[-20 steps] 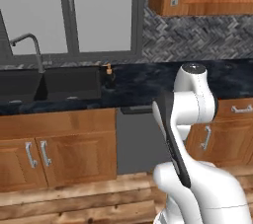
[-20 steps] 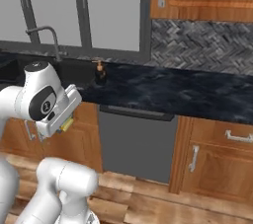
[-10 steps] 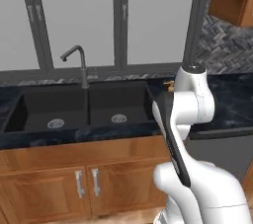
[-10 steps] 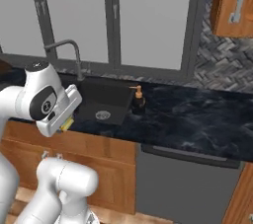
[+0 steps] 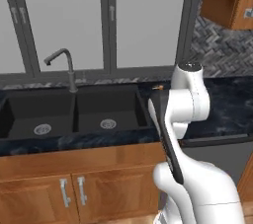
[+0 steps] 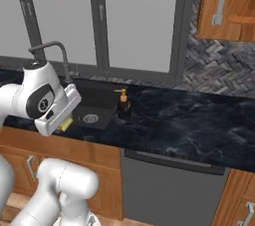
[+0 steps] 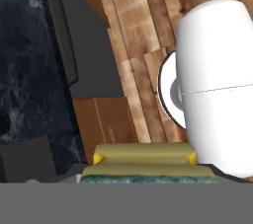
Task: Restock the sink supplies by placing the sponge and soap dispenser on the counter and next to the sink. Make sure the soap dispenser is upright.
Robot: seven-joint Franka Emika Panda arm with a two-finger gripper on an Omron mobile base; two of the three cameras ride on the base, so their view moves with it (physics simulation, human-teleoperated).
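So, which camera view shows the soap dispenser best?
The right base view: the soap dispenser stands there upright and whole on the counter, beside the sink, with its gold pump clear. In the left base view the arm hides nearly all of it, leaving an orange speck of the pump.

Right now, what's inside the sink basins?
In the sink, each basin shows just a round steel drain, nothing else. The near wall hides the front strip of each basin floor. The soap dispenser stands beside it on the counter.

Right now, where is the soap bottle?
In the right base view the soap dispenser stands upright on the counter, just right of the sink, below the window.
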